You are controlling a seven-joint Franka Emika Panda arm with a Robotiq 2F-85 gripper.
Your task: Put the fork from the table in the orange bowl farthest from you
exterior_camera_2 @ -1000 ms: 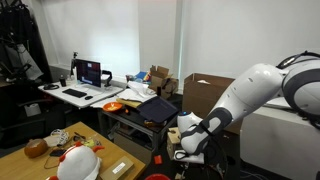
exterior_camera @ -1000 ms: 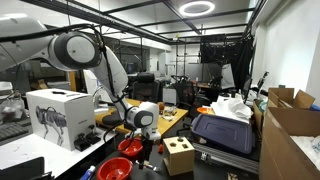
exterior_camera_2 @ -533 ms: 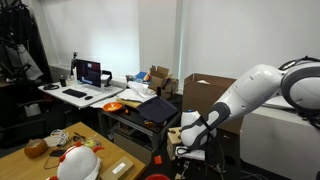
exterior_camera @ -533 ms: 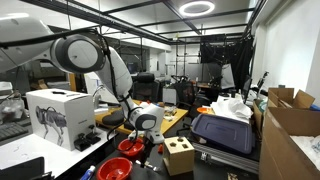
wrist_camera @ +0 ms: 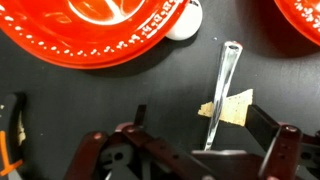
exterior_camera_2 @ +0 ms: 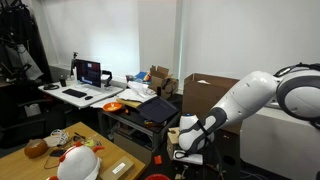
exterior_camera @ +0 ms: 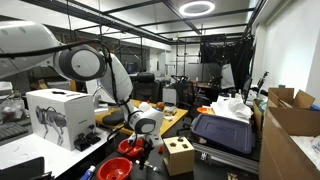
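**Fork not yet gripped, bowl waiting**

In an exterior view, the arm is bending low and the gripper (exterior_camera: 147,135) is hanging just beside two orange bowls, a farther bowl (exterior_camera: 130,147) and a nearer bowl (exterior_camera: 115,170), near the white box (exterior_camera: 58,115) printed with a robot dog. The fork is too small to make out here.

In an exterior view, the gripper (exterior_camera_2: 190,150) is reaching down past the edge of the pale-topped table (exterior_camera_2: 95,140). Its jaws are hidden from this side.

In the wrist view, the fork (wrist_camera: 222,90) is lying flat on a dark surface. It is just beside the rim of a large orange bowl (wrist_camera: 90,35), and a second bowl (wrist_camera: 300,18) is showing at the corner. A scrap of tan tape (wrist_camera: 233,108) is lying under the handle. The gripper (wrist_camera: 190,155) is standing spread wide, its fingers (wrist_camera: 278,150) straddling the handle without touching it.

Judging from this, nothing is done yet. The closing, the lift, the carry to the farthest bowl and the release are all left.
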